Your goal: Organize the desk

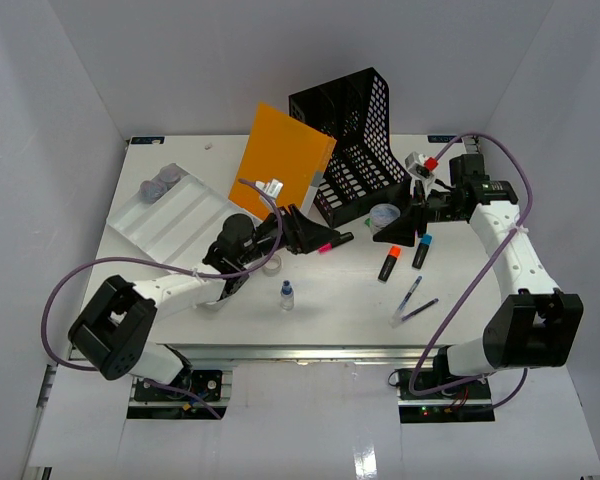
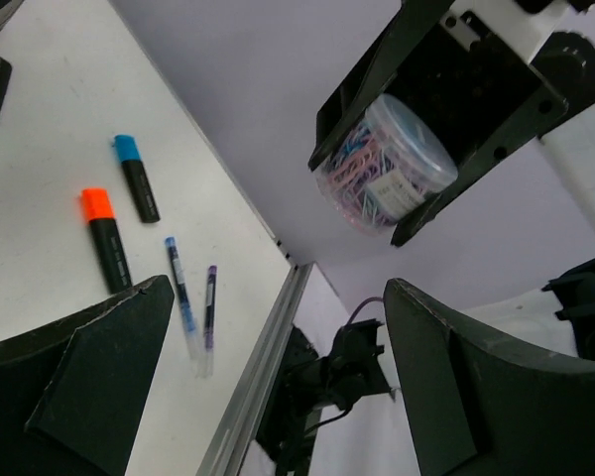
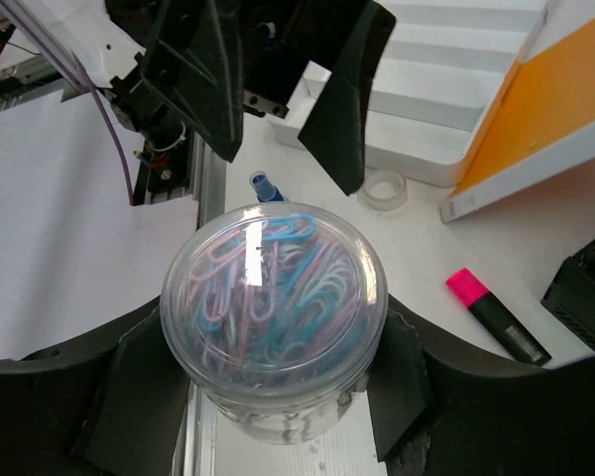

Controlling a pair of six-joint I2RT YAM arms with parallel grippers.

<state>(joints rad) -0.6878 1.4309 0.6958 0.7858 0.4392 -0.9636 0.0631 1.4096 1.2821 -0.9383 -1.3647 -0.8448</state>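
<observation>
The right hand [image 1: 398,224] is clenched on a clear jar of paper clips [image 3: 273,307], gripping its wall from both sides. The left hand [image 1: 305,232] is released, its jaws wide apart, pointed across at the jar and not touching it. The worktop [image 1: 330,312] spreads beneath both arms. It carries a white compartmented tray [image 1: 170,215] at the far left, a black mesh file rack [image 1: 355,135] at the back, and loose highlighters [image 1: 389,262] and pens [image 1: 410,297] in front.

The jar appears to be lifted off the worktop, though the overhead view does not settle that. The step looks like a pass to the left hand, perhaps bound for the tray. To do it well, keep the jar upright and bring it squarely between the open jaws. Loosen the right hand only once the left has closed firmly. Mind the small bottle [image 1: 287,295] and tape roll [image 1: 271,264] below.
</observation>
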